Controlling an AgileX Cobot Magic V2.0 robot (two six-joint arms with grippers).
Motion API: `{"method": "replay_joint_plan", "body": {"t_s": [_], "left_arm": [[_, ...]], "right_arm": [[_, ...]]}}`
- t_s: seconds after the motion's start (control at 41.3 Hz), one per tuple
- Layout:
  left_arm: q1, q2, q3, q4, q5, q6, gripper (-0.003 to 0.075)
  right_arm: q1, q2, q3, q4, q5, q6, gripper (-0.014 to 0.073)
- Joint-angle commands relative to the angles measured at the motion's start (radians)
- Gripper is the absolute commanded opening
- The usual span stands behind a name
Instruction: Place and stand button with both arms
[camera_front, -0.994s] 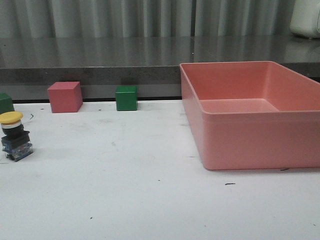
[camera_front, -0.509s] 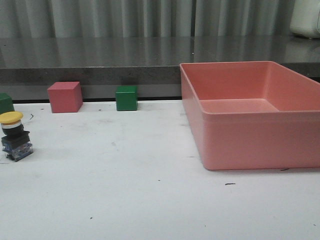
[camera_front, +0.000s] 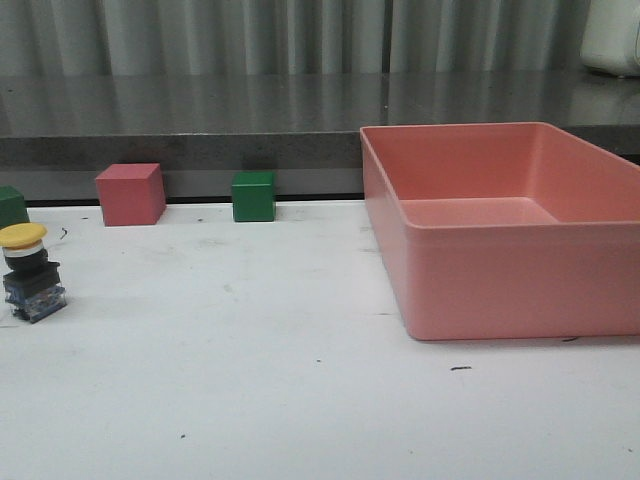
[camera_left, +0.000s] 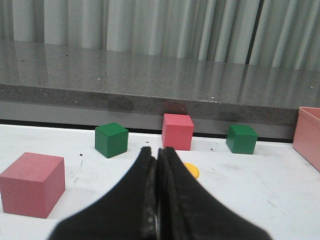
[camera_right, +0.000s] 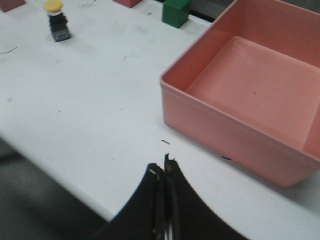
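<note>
Green cubes: two; pink cubes: two; button: one.

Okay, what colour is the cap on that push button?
Yellow-orange, above a black body; the button shows best in the front view, standing at the table's left edge.

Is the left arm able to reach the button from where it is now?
Probably yes: the button stands upright on open table, nothing touching it, just beyond the shut left gripper, whose fingers must open first.
</note>
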Motion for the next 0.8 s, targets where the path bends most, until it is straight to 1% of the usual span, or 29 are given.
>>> {"method": "replay_joint_plan", "body": {"t_s": [0.0,0.218,0.364,0.436,0.509,0.582,0.776], "left_arm": [[0.002,-0.022,0.014,-0.009,-0.088,-0.004,-0.0020],[0.002,-0.022,0.014,-0.009,-0.088,-0.004,-0.0020],[0.002,-0.022,0.014,-0.009,-0.088,-0.004,-0.0020],[0.002,-0.022,0.014,-0.009,-0.088,-0.004,-0.0020],[0.002,-0.022,0.014,-0.009,-0.088,-0.004,-0.0020],[0.002,-0.022,0.014,-0.009,-0.088,-0.004,-0.0020],[0.002,-0.022,0.014,-0.009,-0.088,-0.004,-0.0020]], "right_arm": [[-0.115,-0.094,0.083,0.007,-0.186,-0.007,-0.0068],[-0.370,-0.296,0.361,0.028,-0.501,-0.007,-0.0068],[-0.473,-0.370,0.505,0.094,-0.684,-0.007,-0.0068],[-0.508,-0.393,0.559,0.094,-0.759,-0.007,-0.0068],[-0.537,-0.391,0.557,0.094,-0.746,-0.007,-0.0068],[-0.556,-0.392,0.561,0.094,-0.777,-0.007,-0.0068],[-0.557,-0.392,0.561,0.094,-0.797,-0.007,-0.0068]]}}
